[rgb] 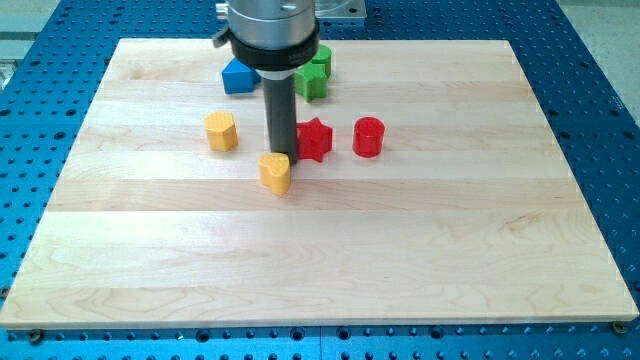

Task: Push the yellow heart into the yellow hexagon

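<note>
My tip (281, 156) touching heart (276, 173) on its top-right side – bare rod, nothing held. Heart mid-board; hexagon (221, 131) up-left of it, apart. Push must go up-left – tip likely needs to get round to heart's lower-right.

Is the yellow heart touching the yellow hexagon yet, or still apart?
Apart: bare board shows between the yellow heart and the yellow hexagon. My tip sits at the heart's upper edge.
</note>
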Controlling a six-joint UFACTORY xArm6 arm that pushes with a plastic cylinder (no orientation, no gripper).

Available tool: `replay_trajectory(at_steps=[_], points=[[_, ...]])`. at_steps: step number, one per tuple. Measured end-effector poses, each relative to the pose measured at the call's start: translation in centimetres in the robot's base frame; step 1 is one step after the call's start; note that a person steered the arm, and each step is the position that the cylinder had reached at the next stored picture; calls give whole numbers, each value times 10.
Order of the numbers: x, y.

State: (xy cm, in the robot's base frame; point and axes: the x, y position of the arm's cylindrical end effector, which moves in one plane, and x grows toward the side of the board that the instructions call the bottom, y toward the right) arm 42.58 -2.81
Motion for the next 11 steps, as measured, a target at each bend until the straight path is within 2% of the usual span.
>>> replay_trajectory(at_steps=[1,2,3,4,5,6,7,8,11], points=[[-36,45],[-23,49],[39,54],[73,25],[60,-16],[42,-12],[45,34],[24,-15],[-14,-31]])
